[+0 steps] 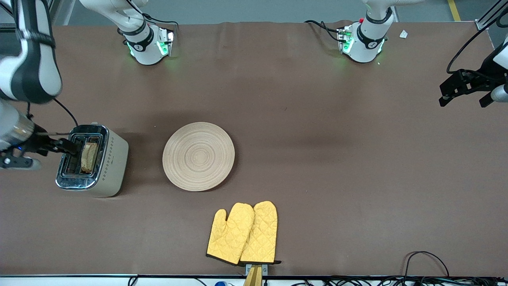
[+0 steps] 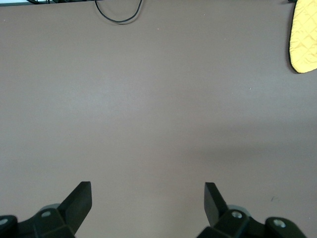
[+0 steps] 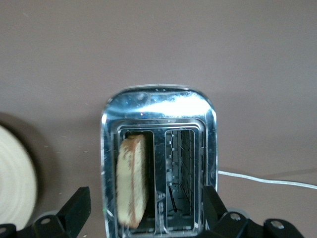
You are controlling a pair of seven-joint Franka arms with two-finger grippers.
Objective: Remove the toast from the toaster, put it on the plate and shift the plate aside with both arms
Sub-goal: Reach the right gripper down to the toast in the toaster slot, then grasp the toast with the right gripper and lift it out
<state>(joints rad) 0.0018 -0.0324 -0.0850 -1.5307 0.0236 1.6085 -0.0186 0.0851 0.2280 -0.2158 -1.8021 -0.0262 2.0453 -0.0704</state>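
- The toast [image 1: 89,157] stands upright in 1 slot of the toaster [image 1: 111,165]; probably light, crumbly, best pinched across its faces.
- The right gripper [image 3: 146,210] hovers over it, wide open, empty.
- The plate [image 1: 198,156] sits beside the toaster.
- The left gripper [image 2: 147,201] waits open, empty.

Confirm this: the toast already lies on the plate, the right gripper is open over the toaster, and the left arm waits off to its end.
Wrong on the toast: it stands in a toaster slot, as the right wrist view shows. The plate is bare. The right gripper is open over the toaster; the left gripper, open, waits at its end of the table.
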